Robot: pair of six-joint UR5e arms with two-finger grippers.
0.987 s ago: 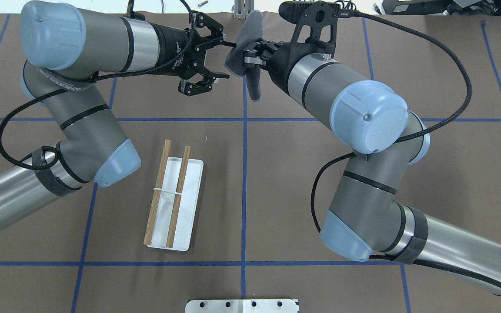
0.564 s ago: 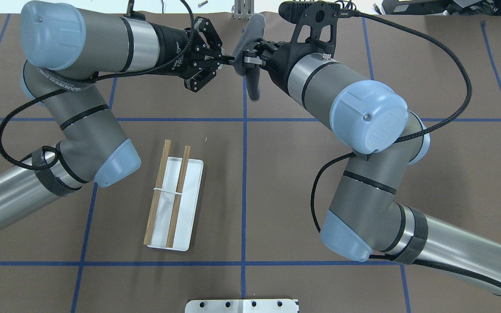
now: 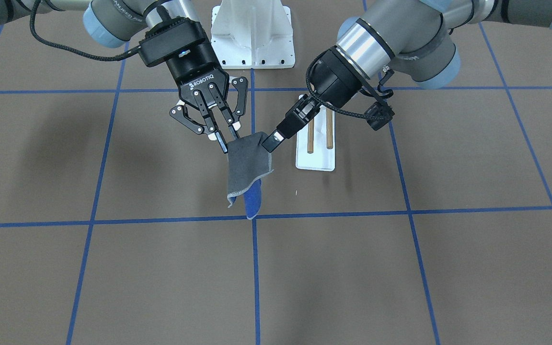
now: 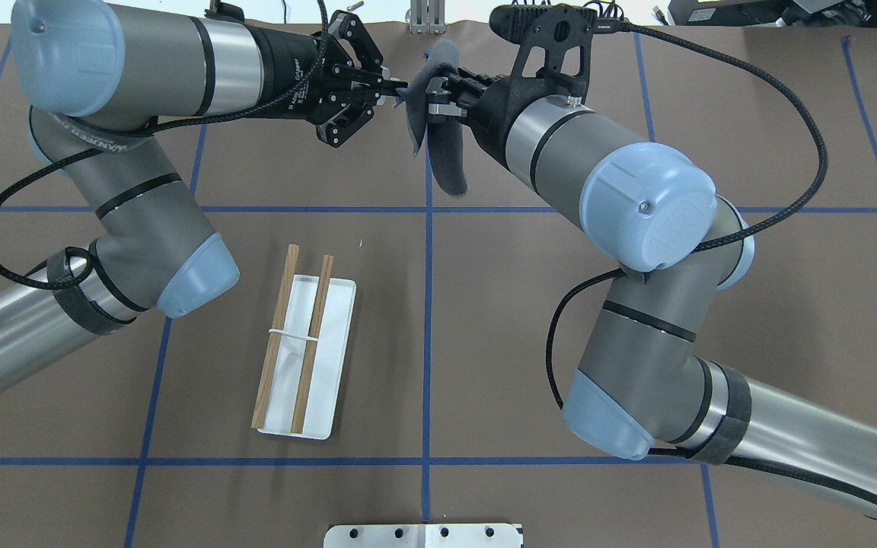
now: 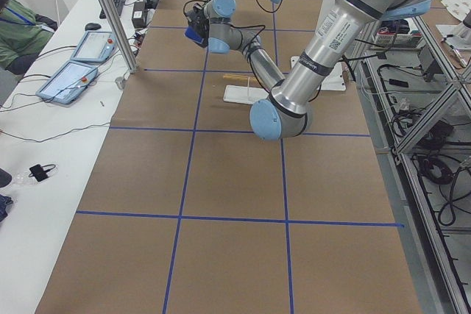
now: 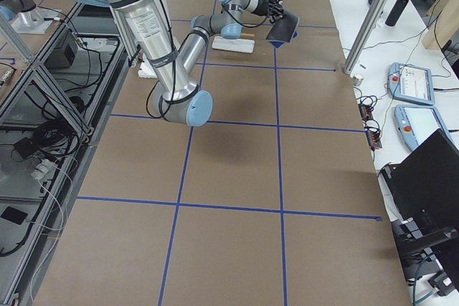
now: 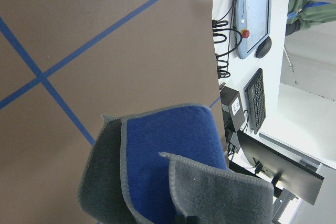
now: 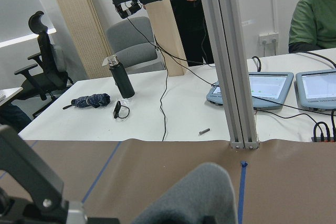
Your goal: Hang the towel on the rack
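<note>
The towel (image 3: 245,165), dark grey with a blue inner side, hangs in the air between both grippers, above the table's far half. My left gripper (image 3: 271,141) is shut on its one upper corner. My right gripper (image 3: 223,143) is starting to open at the other upper corner. In the overhead view the towel (image 4: 442,156) droops below the left gripper (image 4: 397,85) and the right gripper (image 4: 422,99), which nearly meet. The left wrist view shows the folded towel (image 7: 168,171) close up. The rack (image 4: 305,346), two brown rods over a white base plate, stands apart, nearer the robot on its left side.
A white metal pedestal (image 3: 252,33) with bolt holes stands at the table edge by the robot's base. Blue tape lines cross the brown table cover. An aluminium post (image 8: 231,77) stands at the far edge, with a desk of tablets and cables behind it.
My left gripper, open beside the towel a second ago, has shut on the towel's corner and shifted slightly toward the far edge. The towel now hangs wider. The right gripper has begun to open.
</note>
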